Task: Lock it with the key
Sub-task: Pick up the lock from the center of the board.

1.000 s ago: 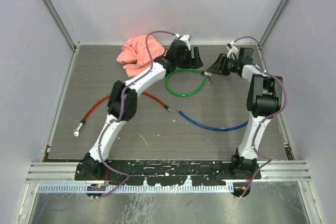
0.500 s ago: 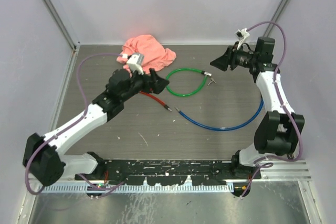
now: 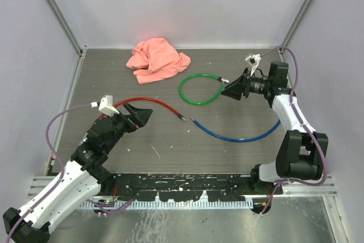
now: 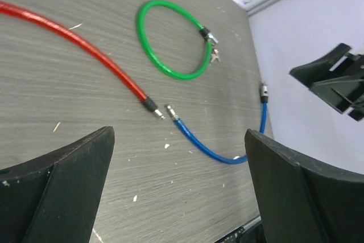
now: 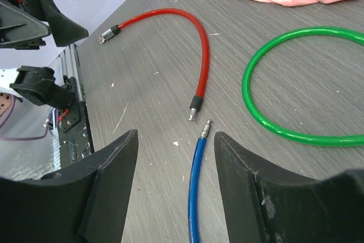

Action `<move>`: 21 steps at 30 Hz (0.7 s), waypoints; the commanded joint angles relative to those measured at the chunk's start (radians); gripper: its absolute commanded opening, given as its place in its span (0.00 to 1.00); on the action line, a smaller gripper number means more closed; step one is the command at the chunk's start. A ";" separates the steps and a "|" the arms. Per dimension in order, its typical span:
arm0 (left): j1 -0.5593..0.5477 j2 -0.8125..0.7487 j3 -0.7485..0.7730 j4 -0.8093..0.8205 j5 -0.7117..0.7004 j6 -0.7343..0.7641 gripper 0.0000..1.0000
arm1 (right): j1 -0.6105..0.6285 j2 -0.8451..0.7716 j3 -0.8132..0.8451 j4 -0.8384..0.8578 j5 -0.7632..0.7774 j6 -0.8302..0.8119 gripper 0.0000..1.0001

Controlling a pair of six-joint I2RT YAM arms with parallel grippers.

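We see the green cable lock (image 3: pixel 200 104) lying on the tabletop (image 3: pixel 114 78) as a closed loop, its key (image 4: pixel 214 56) at the barrel on the loop's right side. The right end effector (image 3: pixel 226 90) hovers just beside that barrel, jaws apart and empty. The left end effector (image 3: pixel 143 112) hangs well apart at the near left, over the red cable (image 3: pixel 165 105), spread wide, gripping nothing. A blue cable (image 3: pixel 239 139) lies nearer us, a pink cloth (image 3: pixel 156 60) farther back

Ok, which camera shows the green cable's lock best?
Left wrist: the green loop lies in full view, its lock and key clear. Top external shows the lock small, beside the right gripper. Right wrist catches only part of the loop, no lock.
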 commanded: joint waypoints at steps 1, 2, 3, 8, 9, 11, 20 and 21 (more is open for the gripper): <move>0.005 0.013 0.038 -0.208 -0.090 -0.071 0.98 | 0.013 0.018 0.104 -0.173 -0.013 -0.218 0.61; 0.005 0.029 0.061 -0.256 -0.094 -0.062 0.98 | 0.013 0.018 0.099 -0.182 0.002 -0.233 0.61; 0.005 0.052 0.088 -0.286 -0.092 -0.038 0.97 | 0.013 0.019 0.086 -0.167 0.011 -0.229 0.61; 0.006 0.242 0.245 -0.434 -0.068 0.190 0.94 | 0.057 0.027 0.076 -0.164 0.057 -0.231 0.61; 0.006 0.283 0.283 -0.463 -0.060 0.246 0.93 | 0.082 0.026 0.084 -0.193 0.082 -0.258 0.61; 0.006 0.359 0.350 -0.499 -0.030 0.343 0.93 | 0.147 0.028 0.111 -0.268 0.148 -0.349 0.61; 0.009 0.467 0.478 -0.554 0.091 0.521 0.93 | 0.414 0.053 0.106 -0.241 0.416 -0.415 0.61; 0.011 0.448 0.450 -0.512 0.120 0.504 0.93 | 0.445 0.061 0.102 -0.215 0.457 -0.400 0.61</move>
